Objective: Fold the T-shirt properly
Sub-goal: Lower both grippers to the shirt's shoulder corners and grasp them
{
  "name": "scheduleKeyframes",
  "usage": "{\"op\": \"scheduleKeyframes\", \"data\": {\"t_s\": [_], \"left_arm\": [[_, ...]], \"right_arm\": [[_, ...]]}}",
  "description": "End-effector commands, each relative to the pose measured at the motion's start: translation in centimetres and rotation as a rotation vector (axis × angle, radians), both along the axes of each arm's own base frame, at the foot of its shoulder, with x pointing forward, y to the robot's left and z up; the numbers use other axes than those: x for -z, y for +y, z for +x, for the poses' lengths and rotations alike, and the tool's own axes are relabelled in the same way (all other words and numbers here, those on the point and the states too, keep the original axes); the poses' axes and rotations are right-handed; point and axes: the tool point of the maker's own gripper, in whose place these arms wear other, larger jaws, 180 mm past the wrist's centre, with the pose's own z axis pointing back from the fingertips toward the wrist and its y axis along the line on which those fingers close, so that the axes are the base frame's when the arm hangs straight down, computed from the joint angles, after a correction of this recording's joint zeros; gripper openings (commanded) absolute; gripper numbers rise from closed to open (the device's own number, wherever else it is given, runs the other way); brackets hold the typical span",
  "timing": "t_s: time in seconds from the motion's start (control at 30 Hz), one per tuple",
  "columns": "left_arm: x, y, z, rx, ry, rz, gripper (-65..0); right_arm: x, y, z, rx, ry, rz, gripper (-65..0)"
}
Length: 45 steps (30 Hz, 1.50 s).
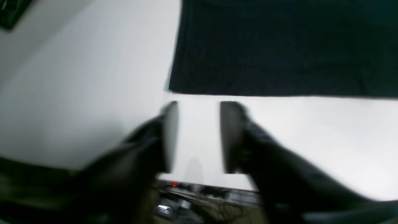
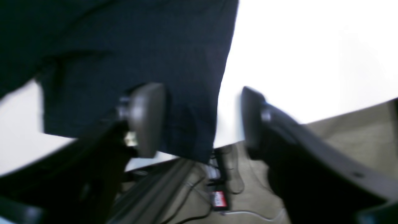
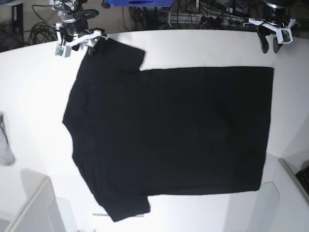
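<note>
The black T-shirt (image 3: 169, 135) lies spread flat on the white table (image 3: 29, 82), plain side up, with its sleeves toward the base view's left. My right gripper (image 3: 93, 47) stands open at the far sleeve. In the right wrist view its fingers (image 2: 146, 119) straddle the sleeve's edge (image 2: 186, 124), which droops over the table edge; contact cannot be told. My left gripper (image 3: 269, 47) is open over bare table just beyond the shirt's far hem corner (image 1: 174, 87). Nothing lies between its fingers (image 1: 230, 137).
A small grey cloth (image 3: 5, 142) lies at the table's left edge. White bins stand at the near left (image 3: 34, 208) and near right (image 3: 289, 179). Cables (image 3: 203, 14) and a blue object (image 3: 137, 2) sit beyond the far table edge.
</note>
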Motion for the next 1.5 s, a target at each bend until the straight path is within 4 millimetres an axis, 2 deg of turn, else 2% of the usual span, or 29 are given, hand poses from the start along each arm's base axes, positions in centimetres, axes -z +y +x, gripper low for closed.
{"op": "scheduleKeyframes", "data": {"t_s": [0.0, 0.07, 0.13, 0.2, 0.37, 0.53, 0.67, 0.87, 0.97, 1.1, 1.27, 1.47], "left_arm": [[-0.8, -0.2, 0.3, 0.007, -0.034, -0.027, -31.6], [-1.0, -1.3, 1.1, 0.042, -0.067, -0.133, -21.9], [-1.4, -1.6, 1.4, 0.069, -0.091, -0.204, -16.6], [-1.8, -1.7, 1.5, 0.099, -0.108, -0.23, -16.5], [-2.9, 0.2, 1.5, 0.096, -0.133, -0.195, -16.5], [-1.8, 1.2, 1.2, 0.076, -0.139, -0.271, -16.5], [-0.9, 3.4, 0.7, 0.022, -0.097, -0.396, -16.5], [-0.4, 5.8, -0.3, 0.048, -0.009, -0.305, -16.5], [0.5, 6.7, -0.7, 0.01, 0.039, -0.235, -16.5], [1.4, 6.4, -0.9, 0.007, 0.072, -0.227, -16.5], [1.4, 6.2, -0.5, 0.002, 0.057, -0.234, -16.5], [1.3, 6.2, 0.0, 0.004, 0.045, -0.231, -16.5]], "right_arm": [[-0.9, -0.1, 0.5, 0.009, -0.041, 0.032, -23.1], [-1.5, 0.0, 1.1, 0.021, -0.067, 0.122, -23.3], [-1.9, 0.1, 1.9, 0.03, -0.088, 0.204, -23.3], [-1.9, -0.1, 2.3, 0.038, -0.092, 0.251, -23.3], [-1.3, -0.7, 2.8, 0.04, -0.086, 0.255, -23.3], [0.9, -1.3, 2.4, 0.066, -0.037, 0.258, -23.3], [2.3, -1.7, 2.1, 0.082, -0.004, 0.259, -23.3], [3.1, -1.4, 1.4, 0.079, 0.026, 0.265, -23.3], [3.2, -1.2, 1.2, 0.079, 0.029, 0.271, -23.3], [3.4, -0.9, 0.9, 0.073, 0.045, 0.276, -23.3], [3.8, 1.7, 0.4, 0.013, 0.077, 0.316, -23.3], [3.8, 2.9, 0.3, -0.013, 0.083, 0.335, -23.3]]}}
